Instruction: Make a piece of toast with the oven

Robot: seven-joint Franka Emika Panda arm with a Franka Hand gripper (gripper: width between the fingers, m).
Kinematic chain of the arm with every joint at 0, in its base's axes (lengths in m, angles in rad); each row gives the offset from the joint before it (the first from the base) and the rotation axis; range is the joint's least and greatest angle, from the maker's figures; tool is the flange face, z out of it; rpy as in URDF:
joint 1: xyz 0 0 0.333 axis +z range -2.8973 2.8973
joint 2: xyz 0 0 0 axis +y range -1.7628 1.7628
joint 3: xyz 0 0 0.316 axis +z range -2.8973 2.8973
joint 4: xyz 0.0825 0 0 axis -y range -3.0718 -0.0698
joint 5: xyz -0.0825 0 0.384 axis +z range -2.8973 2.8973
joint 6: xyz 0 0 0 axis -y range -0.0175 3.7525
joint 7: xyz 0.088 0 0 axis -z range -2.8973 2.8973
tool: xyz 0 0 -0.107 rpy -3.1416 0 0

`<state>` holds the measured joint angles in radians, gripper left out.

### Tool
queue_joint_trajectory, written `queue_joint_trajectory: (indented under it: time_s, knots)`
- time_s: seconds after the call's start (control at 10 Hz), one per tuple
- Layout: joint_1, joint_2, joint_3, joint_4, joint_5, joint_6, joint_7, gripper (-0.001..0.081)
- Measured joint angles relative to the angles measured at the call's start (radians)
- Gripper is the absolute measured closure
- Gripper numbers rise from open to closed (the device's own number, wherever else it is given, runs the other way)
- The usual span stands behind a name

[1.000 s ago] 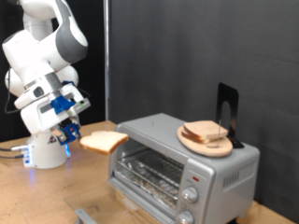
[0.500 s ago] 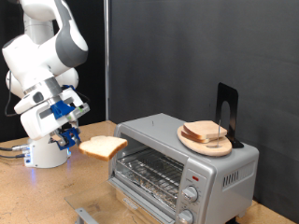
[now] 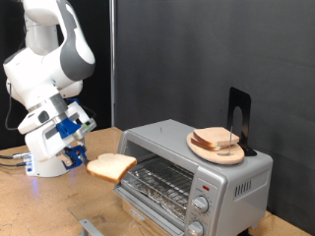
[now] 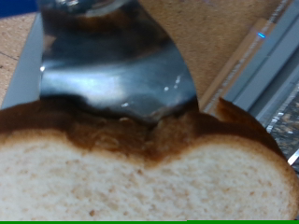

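A pale slice of bread with a tan crust, the piece of toast, hangs in the air just off the exterior view's left end of the oven. My gripper is shut on its near edge and tilts it downward. In the wrist view the toast fills the lower half of the frame, with a metal finger clamped on its crust. The silver oven has a wire rack showing in its front, and round knobs.
On the oven's top sits a round wooden plate carrying more bread slices, with a black stand behind it. The oven's open door edge shows in the wrist view. The robot's white base stands on the wooden table.
The gripper has carried the toast downward over the last second.
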<state>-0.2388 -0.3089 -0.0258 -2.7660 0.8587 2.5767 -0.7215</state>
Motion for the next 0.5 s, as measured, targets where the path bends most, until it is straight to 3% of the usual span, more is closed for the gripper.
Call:
queue_joint_trajectory:
  time_s: [0.5]
  knots:
    - [0.034,0.141,0.027,0.063,0.051,0.068,-0.076,0.0331]
